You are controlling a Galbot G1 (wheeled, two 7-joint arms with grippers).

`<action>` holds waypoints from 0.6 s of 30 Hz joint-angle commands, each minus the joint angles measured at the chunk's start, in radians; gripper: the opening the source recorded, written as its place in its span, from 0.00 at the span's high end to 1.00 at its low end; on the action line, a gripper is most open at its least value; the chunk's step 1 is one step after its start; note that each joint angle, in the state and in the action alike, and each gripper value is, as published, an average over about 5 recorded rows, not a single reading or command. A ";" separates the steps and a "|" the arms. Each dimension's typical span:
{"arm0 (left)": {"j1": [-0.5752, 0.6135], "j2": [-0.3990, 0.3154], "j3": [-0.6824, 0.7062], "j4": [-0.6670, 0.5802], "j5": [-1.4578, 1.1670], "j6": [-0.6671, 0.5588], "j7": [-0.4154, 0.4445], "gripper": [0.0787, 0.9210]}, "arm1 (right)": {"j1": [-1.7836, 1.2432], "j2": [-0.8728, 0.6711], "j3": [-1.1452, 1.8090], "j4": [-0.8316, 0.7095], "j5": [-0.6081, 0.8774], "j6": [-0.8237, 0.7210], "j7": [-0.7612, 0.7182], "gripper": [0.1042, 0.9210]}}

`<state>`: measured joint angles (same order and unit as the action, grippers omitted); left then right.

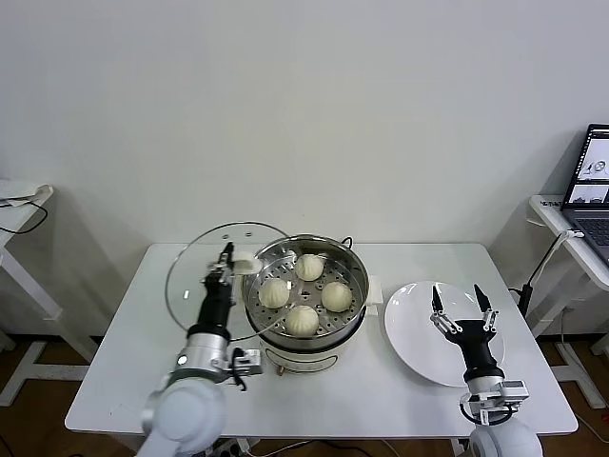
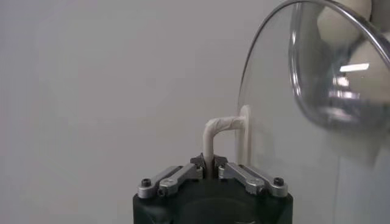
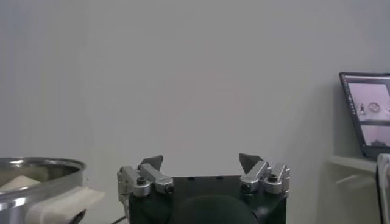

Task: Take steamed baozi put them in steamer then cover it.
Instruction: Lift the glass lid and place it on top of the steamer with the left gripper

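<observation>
- Clear glass, metal-rimmed, the cover [image 1: 211, 276] stands tilted on edge above the left half of the desk [image 1: 124, 371], its right rim overlapping the steamer's left rim.
- Left gripper [image 1: 228, 255] is clamped tight on the cover's white handle [image 2: 220, 131]; in the left wrist view the fingers [image 2: 183, 176] pinch together around the handle's near leg, with the glass disc to one side.
- Stainless-steel steamer [image 1: 354, 278] sits at about the middle of the desk on a white base with side handles, uncovered.
- Four steamed baozi [image 1: 303, 320] lie on the perforated tray inside, one toward the far edge, one toward the near edge, and one on each side, close together.
- White plate [image 1: 409, 333] lies on the right part of the desk, just beside the steamer's right handle.
- Right gripper [image 1: 461, 303] hovers over the plate with its fingers spread wide apart, holding nothing; the right wrist view shows both tips [image 3: 152, 163] well separated.
- Laptop [image 1: 595, 186] rests on a side table past the desk's right edge.
</observation>
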<state>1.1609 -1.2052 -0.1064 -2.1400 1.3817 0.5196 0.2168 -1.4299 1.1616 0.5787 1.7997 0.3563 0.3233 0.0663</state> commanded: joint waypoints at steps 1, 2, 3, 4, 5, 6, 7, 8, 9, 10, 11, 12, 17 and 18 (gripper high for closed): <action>-0.184 -0.053 0.257 0.111 0.090 0.124 0.062 0.87 | -0.002 0.009 0.008 -0.006 -0.008 0.001 0.000 0.12; -0.194 -0.057 0.265 0.121 0.093 0.124 0.061 0.87 | -0.002 0.010 0.009 -0.007 -0.010 0.001 0.000 0.12; -0.205 -0.062 0.274 0.134 0.095 0.125 0.060 0.87 | -0.002 0.012 0.009 -0.009 -0.012 0.001 0.000 0.12; -0.215 -0.067 0.280 0.145 0.097 0.126 0.060 0.87 | -0.002 0.014 0.009 -0.011 -0.013 0.001 0.000 0.12; -0.225 -0.072 0.285 0.158 0.099 0.127 0.060 0.87 | -0.002 0.015 0.009 -0.013 -0.015 0.001 0.000 0.12; -0.234 -0.078 0.289 0.172 0.101 0.127 0.060 0.87 | -0.002 0.017 0.008 -0.015 -0.017 0.002 0.000 0.12; -0.244 -0.085 0.292 0.187 0.103 0.128 0.059 0.87 | -0.002 0.019 0.008 -0.017 -0.020 0.002 0.000 0.12; -0.253 -0.092 0.294 0.204 0.106 0.128 0.058 0.87 | -0.002 0.020 0.008 -0.019 -0.021 0.002 0.000 0.12; -0.261 -0.101 0.295 0.220 0.110 0.128 0.057 0.87 | -0.002 0.022 0.008 -0.021 -0.023 0.003 0.000 0.12; -0.268 -0.108 0.295 0.234 0.113 0.128 0.056 0.87 | -0.003 0.023 0.008 -0.023 -0.025 0.004 0.000 0.12; -0.274 -0.117 0.296 0.247 0.117 0.128 0.056 0.87 | -0.004 0.024 0.008 -0.025 -0.027 0.004 0.001 0.12; -0.278 -0.125 0.296 0.258 0.120 0.128 0.054 0.87 | -0.004 0.025 0.008 -0.027 -0.028 0.004 0.001 0.12; -0.283 -0.163 0.302 0.286 0.127 0.131 0.050 0.87 | -0.008 0.026 0.011 -0.032 -0.034 0.006 0.001 0.12; -0.283 -0.170 0.304 0.292 0.127 0.131 0.049 0.87 | -0.008 0.026 0.011 -0.032 -0.035 0.006 0.002 0.12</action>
<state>0.9447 -1.3066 0.1389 -1.9498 1.4792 0.6267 0.2586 -1.4366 1.1850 0.5874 1.7724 0.3270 0.3286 0.0669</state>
